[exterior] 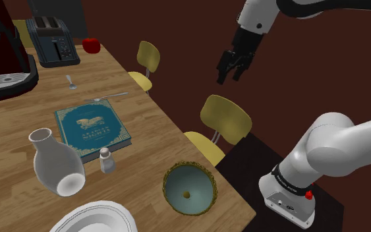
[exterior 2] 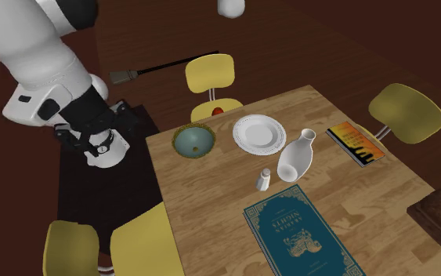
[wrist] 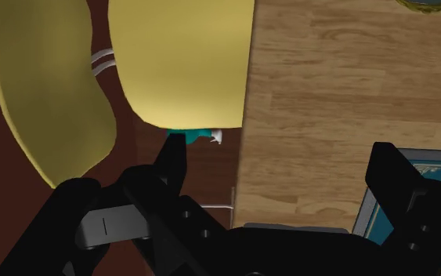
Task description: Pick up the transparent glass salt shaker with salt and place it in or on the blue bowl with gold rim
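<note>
One gripper [exterior: 230,76] hung over a yellow chair [wrist: 179,63] off the table's edge. Its two fingers stood wide apart in the wrist view and clasped nothing. One salt shaker [exterior: 106,160] stood upright on the wooden table [exterior: 157,138], between one white vase [exterior: 55,168] and the corner of a teal book [exterior: 91,126]. One blue bowl [exterior: 179,190], gold-rimmed, sat apart from it near the table's edge. Also counted were a second book [exterior 2: 356,146], one white plate [exterior 2: 258,133], and apparently three chairs, the nearest cut off.
</note>
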